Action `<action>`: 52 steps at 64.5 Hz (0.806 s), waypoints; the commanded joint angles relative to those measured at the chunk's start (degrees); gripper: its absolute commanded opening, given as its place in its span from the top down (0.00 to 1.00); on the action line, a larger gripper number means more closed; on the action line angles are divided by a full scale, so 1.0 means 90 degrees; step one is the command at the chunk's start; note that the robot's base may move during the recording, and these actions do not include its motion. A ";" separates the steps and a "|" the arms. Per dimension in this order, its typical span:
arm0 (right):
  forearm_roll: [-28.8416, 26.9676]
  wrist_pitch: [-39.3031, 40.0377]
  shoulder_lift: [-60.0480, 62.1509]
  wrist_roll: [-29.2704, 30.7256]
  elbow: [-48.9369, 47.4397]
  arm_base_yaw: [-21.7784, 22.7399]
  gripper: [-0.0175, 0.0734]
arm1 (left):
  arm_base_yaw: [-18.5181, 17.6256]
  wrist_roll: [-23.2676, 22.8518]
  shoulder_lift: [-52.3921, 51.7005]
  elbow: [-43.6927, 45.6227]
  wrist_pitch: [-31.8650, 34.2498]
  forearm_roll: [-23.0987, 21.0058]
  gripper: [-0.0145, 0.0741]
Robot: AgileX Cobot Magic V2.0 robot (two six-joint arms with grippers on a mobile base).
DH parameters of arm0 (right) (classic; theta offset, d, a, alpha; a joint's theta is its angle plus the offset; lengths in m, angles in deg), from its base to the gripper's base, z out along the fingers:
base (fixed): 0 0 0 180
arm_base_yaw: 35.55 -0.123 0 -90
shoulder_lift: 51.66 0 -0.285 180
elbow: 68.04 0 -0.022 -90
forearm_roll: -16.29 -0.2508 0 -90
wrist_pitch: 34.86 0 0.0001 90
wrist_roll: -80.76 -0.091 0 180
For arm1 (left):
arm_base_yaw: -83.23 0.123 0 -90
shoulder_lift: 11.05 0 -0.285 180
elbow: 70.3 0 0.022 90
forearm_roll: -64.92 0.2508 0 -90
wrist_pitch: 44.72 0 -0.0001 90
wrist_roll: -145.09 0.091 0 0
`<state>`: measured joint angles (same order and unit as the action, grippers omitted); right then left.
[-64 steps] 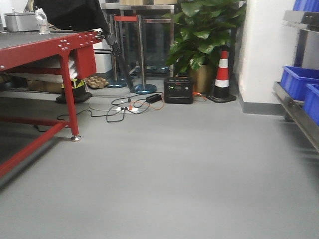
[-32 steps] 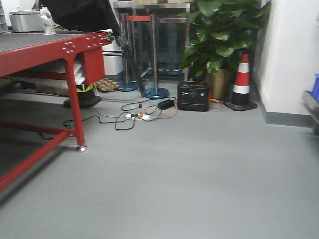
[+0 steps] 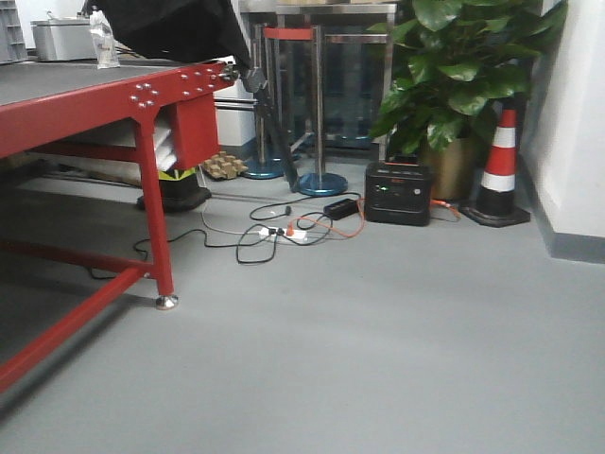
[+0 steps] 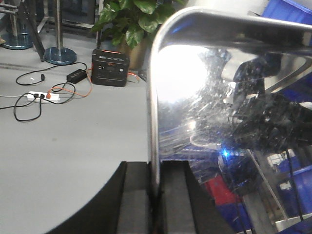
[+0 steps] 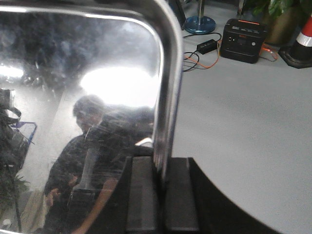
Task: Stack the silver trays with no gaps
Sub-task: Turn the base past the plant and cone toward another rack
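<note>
Floor [image 3: 397, 359], grey and smooth, spreads under a red metal table [image 3: 76, 113] at the front view's left. A silver tray [image 4: 204, 78], mirror-bright with a rounded rim corner, fills both wrist views, held above that floor; one pan or two, I cannot tell. The left gripper [image 4: 155, 195] is closed narrowly on its rim between black fingers; the right gripper [image 5: 162, 187] grips the rim likewise. A black power box [image 3: 398, 192] sits by tangled cables [image 3: 274, 232].

Shiny silver tray [image 4: 204, 83] gripped by left claw [image 4: 155, 195], grey floor [image 4: 73, 146] behind
</note>
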<state>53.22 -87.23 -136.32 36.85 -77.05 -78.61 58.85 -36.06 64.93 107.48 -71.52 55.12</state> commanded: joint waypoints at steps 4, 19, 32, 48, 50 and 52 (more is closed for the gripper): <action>-0.0233 0.0923 -0.0059 0.0153 -0.0050 -0.0107 0.89 | -0.0174 -0.0002 -0.0052 0.0098 0.0292 -0.0562 0.86; -0.0233 0.0923 -0.0059 0.0153 -0.0050 -0.0107 0.89 | -0.0174 -0.0002 -0.0052 0.0098 0.0292 -0.0562 0.86; -0.0233 0.0923 -0.0059 0.0153 -0.0050 -0.0107 0.89 | -0.0174 -0.0002 -0.0052 0.0098 0.0292 -0.0562 0.86; -0.0233 0.0935 -0.0059 0.0153 -0.0050 -0.0107 0.89 | -0.0174 -0.0002 -0.0052 0.0098 0.0289 -0.0550 0.86; -0.0233 0.0935 -0.0059 0.0153 -0.0050 -0.0107 0.89 | -0.0174 -0.0002 -0.0052 0.0098 0.0289 -0.0550 0.86; -0.0233 0.0950 -0.0059 0.0153 -0.0050 -0.0107 0.89 | -0.0174 -0.0002 -0.0052 0.0098 0.0289 -0.0550 0.86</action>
<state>53.22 -87.23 -136.32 36.85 -77.05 -78.61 58.85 -36.06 64.93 107.48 -71.52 55.12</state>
